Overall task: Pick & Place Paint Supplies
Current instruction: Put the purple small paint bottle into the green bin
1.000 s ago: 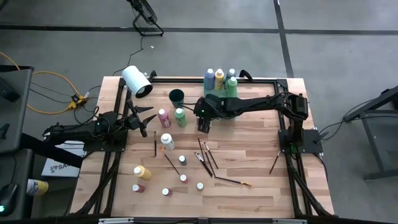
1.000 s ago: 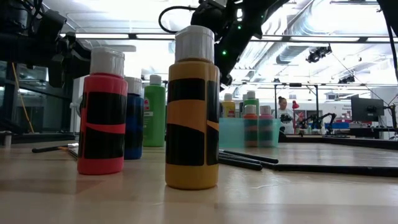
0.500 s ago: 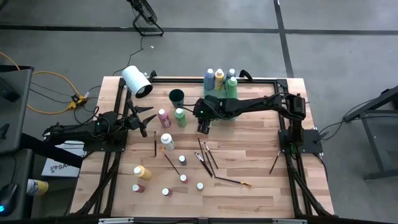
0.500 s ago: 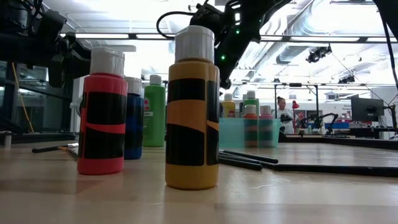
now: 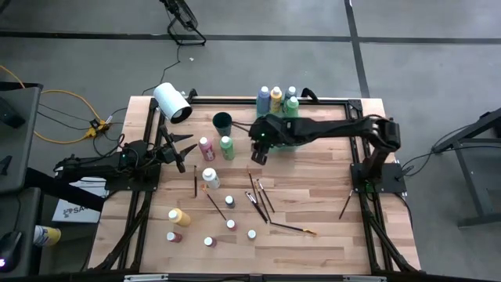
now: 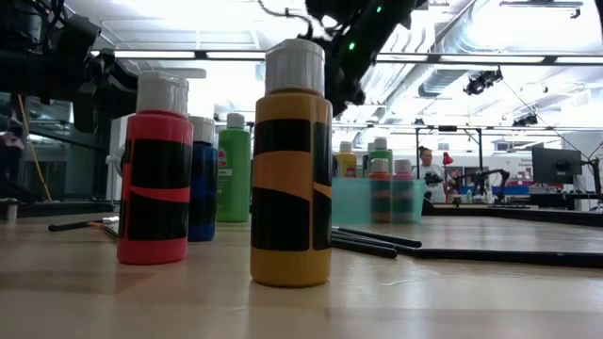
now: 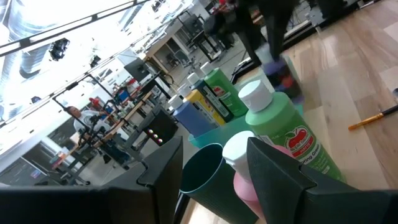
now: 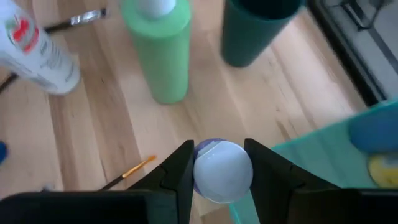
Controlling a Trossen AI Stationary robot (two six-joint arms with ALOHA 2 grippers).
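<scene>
Paint supplies lie spread over the wooden table (image 5: pixel 313 204), and the right arm has changed most since a second ago. Its elbow has swung outward toward the table's right edge, and the right gripper (image 8: pixel 216 163) has lifted and drawn back toward the translucent green tray (image 5: pixel 270 119) at the far side. The right wrist view shows its two fingers clenched on a small lilac bottle (image 8: pixel 219 169) with a white cap, held above the tray's near corner. Nothing else has moved.

A large white roll (image 5: pixel 172 102) lies at the far left corner. The tray holds several bottles. A dark green cup (image 5: pixel 222 121) stands just left of the tray, with a green bottle (image 5: pixel 227 146) and a pink bottle (image 5: pixel 207 148) beside it, close to the gripper's path. The left gripper (image 5: pixel 181 149) waits near those two, fingers parted and empty. Nearer the front edge stand a white bottle (image 5: pixel 210 177), a yellow bottle (image 5: pixel 178 216), a red bottle (image 5: pixel 173 236) and a few smaller ones. Thin paintbrushes (image 5: pixel 260 197) lie scattered mid-table.
</scene>
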